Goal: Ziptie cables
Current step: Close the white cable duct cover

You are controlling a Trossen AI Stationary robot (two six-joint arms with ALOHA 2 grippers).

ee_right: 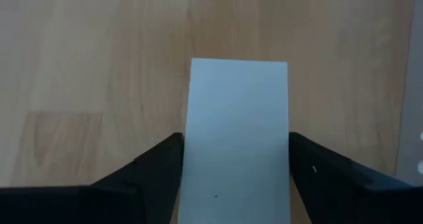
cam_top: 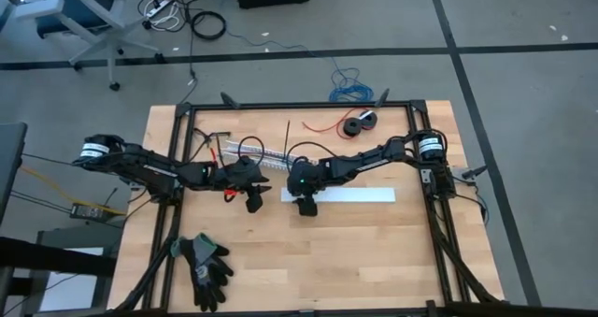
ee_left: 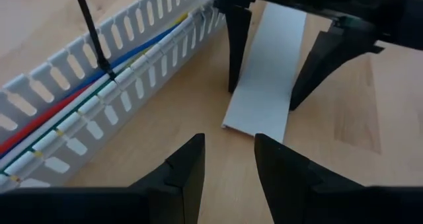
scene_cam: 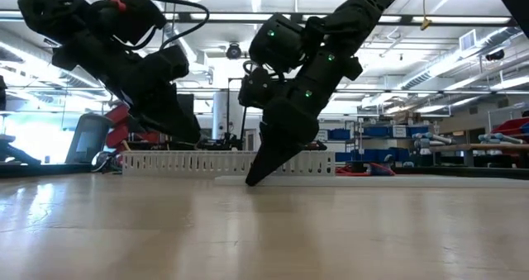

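The cables (ee_left: 142,49), blue, red, green and yellow wires, lie along the inside of a white slotted duct (ee_left: 86,112) at the table's middle (cam_top: 257,153). A black ziptie (ee_left: 89,26) stands up out of the duct. A flat white cover strip (cam_top: 355,195) lies on the table just in front of the duct. My right gripper (cam_top: 306,207) has come down over the strip's left end. My left gripper (cam_top: 252,203) hangs open to the left of it, above the table, with nothing between its fingers (ee_left: 192,164). My right gripper has the cover strip's left end (ee_right: 238,151) between its two fingers, one on each long edge. The fingers (ee_left: 236,65) slant down from above and stand across the strip. The strip lies flat on the table.
A pair of black gloves (cam_top: 206,266) lies at the near left. A red wire with a black spool (cam_top: 358,123) sits at the far right, and a blue wire coil (cam_top: 348,88) lies on the floor beyond. A black frame (cam_top: 299,105) runs around the table.
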